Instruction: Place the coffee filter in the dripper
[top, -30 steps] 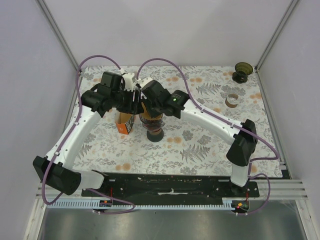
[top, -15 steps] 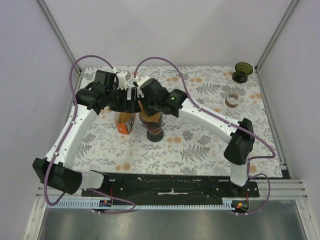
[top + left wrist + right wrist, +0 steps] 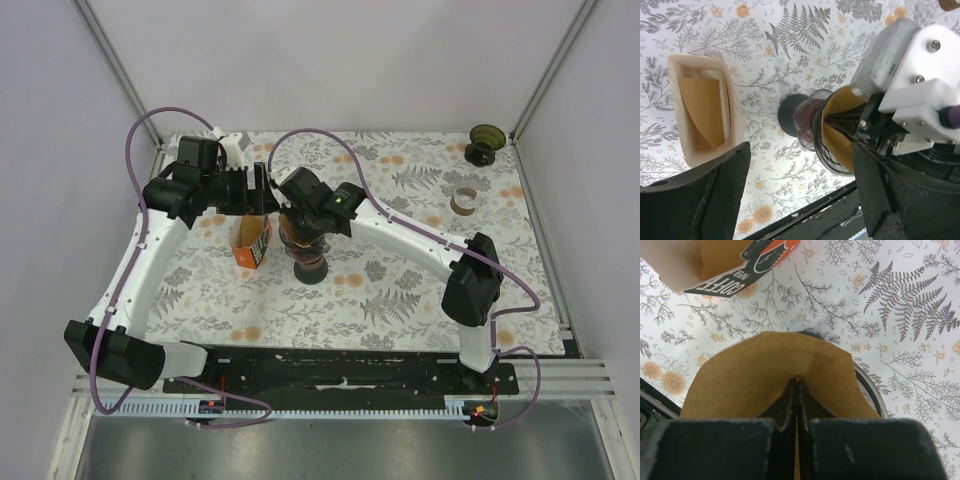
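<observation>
A brown paper coffee filter (image 3: 775, 370) is pressed from inside by my right gripper's (image 3: 797, 385) shut fingers, and its lower part sits inside the glass dripper (image 3: 871, 386). In the left wrist view the filter (image 3: 842, 127) stands in the dripper's ribbed cone (image 3: 822, 145) on its dark base, with the right gripper above it. In the top view the right gripper (image 3: 293, 213) is directly over the dripper (image 3: 306, 256). My left gripper (image 3: 801, 152) is open and empty, hovering between the filter box and the dripper; in the top view it (image 3: 262, 196) is just left of the right gripper.
An open coffee filter box (image 3: 704, 115) with more brown filters stands left of the dripper, also seen in the top view (image 3: 250, 242). A dark green cup (image 3: 485, 143) and a brown tape ring (image 3: 464, 203) sit at the far right. The table's black front rail (image 3: 805, 220) is near.
My left gripper has drawn back to the left, away from the dripper. My right gripper has moved slightly down, pressing into the filter in the dripper.
</observation>
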Available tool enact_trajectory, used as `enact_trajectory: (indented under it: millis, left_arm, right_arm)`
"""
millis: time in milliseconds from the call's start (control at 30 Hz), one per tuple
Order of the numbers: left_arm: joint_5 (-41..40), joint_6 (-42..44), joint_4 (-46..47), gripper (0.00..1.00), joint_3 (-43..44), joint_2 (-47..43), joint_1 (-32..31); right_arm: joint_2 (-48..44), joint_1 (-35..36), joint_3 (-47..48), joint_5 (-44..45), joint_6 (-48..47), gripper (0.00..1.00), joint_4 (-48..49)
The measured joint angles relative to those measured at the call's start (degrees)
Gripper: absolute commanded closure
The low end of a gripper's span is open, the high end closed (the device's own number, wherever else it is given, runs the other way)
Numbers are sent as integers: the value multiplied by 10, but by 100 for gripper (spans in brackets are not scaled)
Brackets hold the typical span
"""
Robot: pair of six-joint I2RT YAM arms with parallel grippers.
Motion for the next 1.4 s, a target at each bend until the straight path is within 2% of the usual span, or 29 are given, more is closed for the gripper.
enact_trajectory:
  millis: [367,500,633,767,933,1167,1233,1400]
  left_arm:
    - [11,-9,41,16,-30,-13,5]
    - [37,-30,66,29,-84,-25,11]
    - [63,-45,72,34,-127,-23,8]
    - [76,-52,82,42,-140,-22,7]
    - [83,-55,90,59,-144,-21,6]
    - [81,-56,100,68,-147,-19,6]
    - [81,-56,103,70,-147,-18,6]
    - [81,-56,105,71,-147,-17,6]
  right_arm:
    - [8,0,5,-4,-12,100,-12]
    - [25,0,16,-5,-12,100,-24]
    - [38,1,31,-5,-14,100,-21]
    - [41,1,35,-5,-14,100,-19]
    - [41,1,35,-7,-17,100,-18]
    - [40,1,45,-33,-36,100,-21]
    - [37,-2,47,-42,-40,98,-24]
    - [23,-12,48,-84,-57,82,-22]
